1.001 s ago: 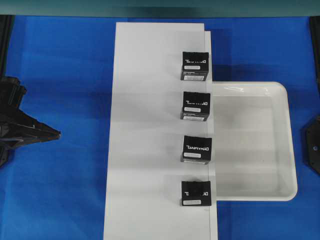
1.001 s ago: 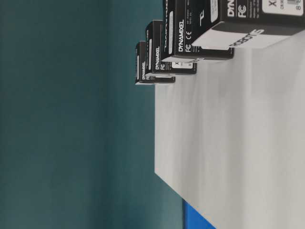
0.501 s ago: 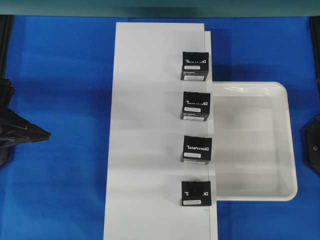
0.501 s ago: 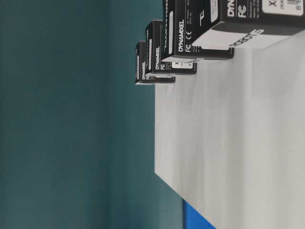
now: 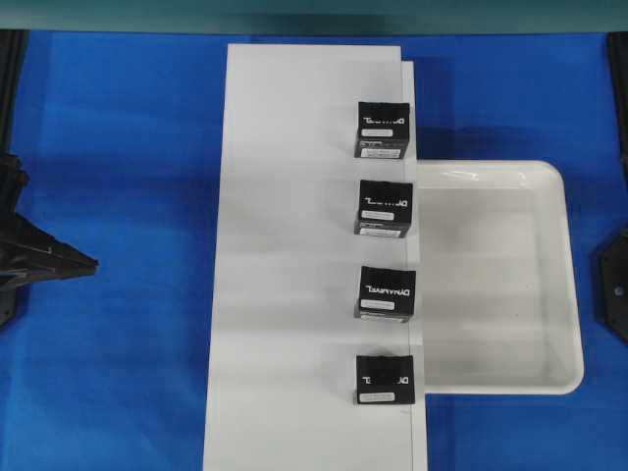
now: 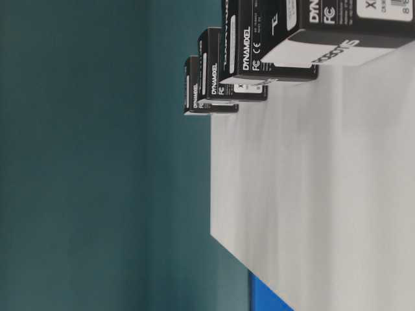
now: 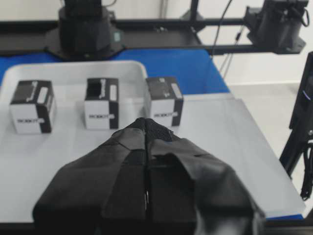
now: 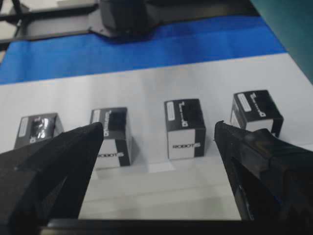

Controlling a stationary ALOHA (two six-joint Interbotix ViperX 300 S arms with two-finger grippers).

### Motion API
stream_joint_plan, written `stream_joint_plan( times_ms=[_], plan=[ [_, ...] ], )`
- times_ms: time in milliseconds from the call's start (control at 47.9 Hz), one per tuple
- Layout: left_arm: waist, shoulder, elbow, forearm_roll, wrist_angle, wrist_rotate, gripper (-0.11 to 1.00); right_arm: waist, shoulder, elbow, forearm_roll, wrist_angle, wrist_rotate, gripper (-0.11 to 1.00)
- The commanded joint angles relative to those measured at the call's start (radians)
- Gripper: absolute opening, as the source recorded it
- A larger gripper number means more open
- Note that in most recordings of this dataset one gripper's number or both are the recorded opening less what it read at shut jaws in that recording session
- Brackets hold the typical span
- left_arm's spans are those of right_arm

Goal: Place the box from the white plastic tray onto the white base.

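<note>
A blue-covered bench (image 5: pixel 118 147) carried everything, with a teal wall behind it.

Nearest in the overhead view, the lowest box (image 5: pixel 384 379) sat on the white base (image 5: pixel 294 245), by the board's right edge. Beyond it stood the second box (image 5: pixel 387 291), then the third box (image 5: pixel 385 207), and farthest the fourth box (image 5: pixel 383 129), all in one column along that edge and all apart from each other. The white plastic tray (image 5: pixel 564 294) lay just beside the base on its right, and its interior showed nothing in it.

The left claw (image 5: pixel 83 263) sat at the left margin, well apart from the base, its two fingers pressed together with no box between them, as the left wrist view showed. The right claw (image 8: pixel 159 142) hung with its fingers spread wide, gripping nothing, facing the row of boxes from the tray side.

As a judgement, the placing looked finished: no box was left in the tray and all four rested on the base. The next move probably called only for both arms to stand clear without brushing the row, unless more boxes were supplied to the tray.
</note>
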Motion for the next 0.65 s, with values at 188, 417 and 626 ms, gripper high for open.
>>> stream_joint_plan(
  times_ms=[188,417,626],
  plan=[
    [-0.002,0.008,-0.023,0.003,-0.011,-0.002,-0.07,-0.002,0.003,-0.006,0.009,-0.011,0.0,0.99],
    [-0.002,0.009,-0.021,0.003,-0.011,0.0,-0.07,-0.002,0.003,-0.005,0.014,-0.011,0.002,0.99],
    [-0.002,0.009,-0.021,0.003,-0.011,-0.002,-0.07,-0.002,0.003,0.0,0.015,-0.012,0.0,0.99]
  ],
)
